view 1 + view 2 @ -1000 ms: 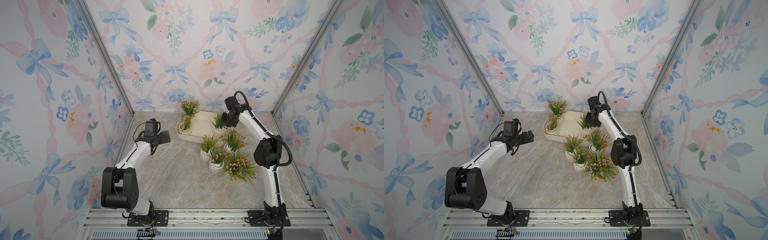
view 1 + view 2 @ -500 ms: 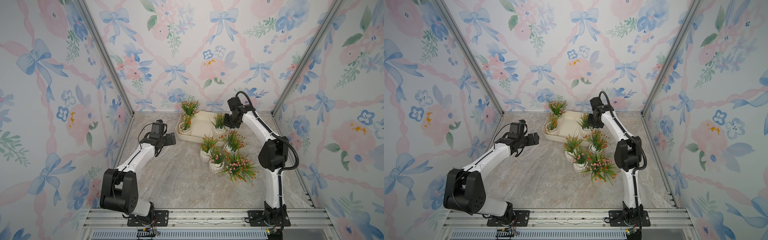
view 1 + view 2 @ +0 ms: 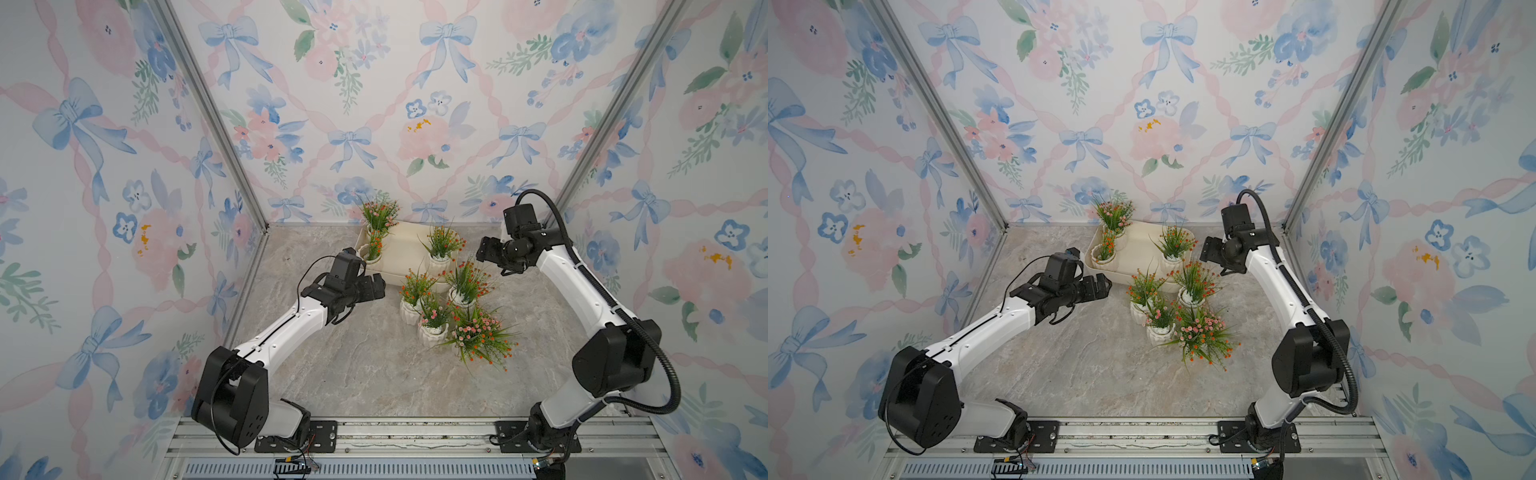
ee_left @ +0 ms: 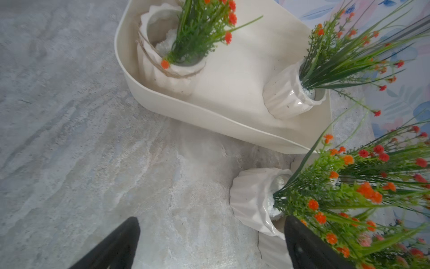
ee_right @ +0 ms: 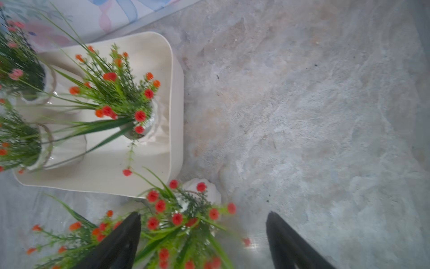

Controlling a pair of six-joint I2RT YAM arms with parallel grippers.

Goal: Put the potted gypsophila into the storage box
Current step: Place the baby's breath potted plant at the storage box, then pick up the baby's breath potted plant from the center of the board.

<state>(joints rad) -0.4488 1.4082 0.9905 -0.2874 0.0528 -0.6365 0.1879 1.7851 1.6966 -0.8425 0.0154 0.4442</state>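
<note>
Right claw (image 5: 204, 213) spread wide by the storage box (image 5: 173, 93)
Three potted gypsophila (image 5: 116, 97) stand inside it; another pot (image 5: 209, 189) sits on the worktop (image 5: 302, 116) just outside the rim, its sprigs crossing one black finger (image 5: 121, 242).

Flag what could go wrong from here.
1. The table pots stand bunched, sprigs tangled: lifting the nearest pot may tip a neighbour.
2. One finger of the open left gripper sits over that pot's sprigs; closing may pinch sprigs, not pot.
3. The open right gripper hangs close to another pot; it could snag its sprigs.
</note>
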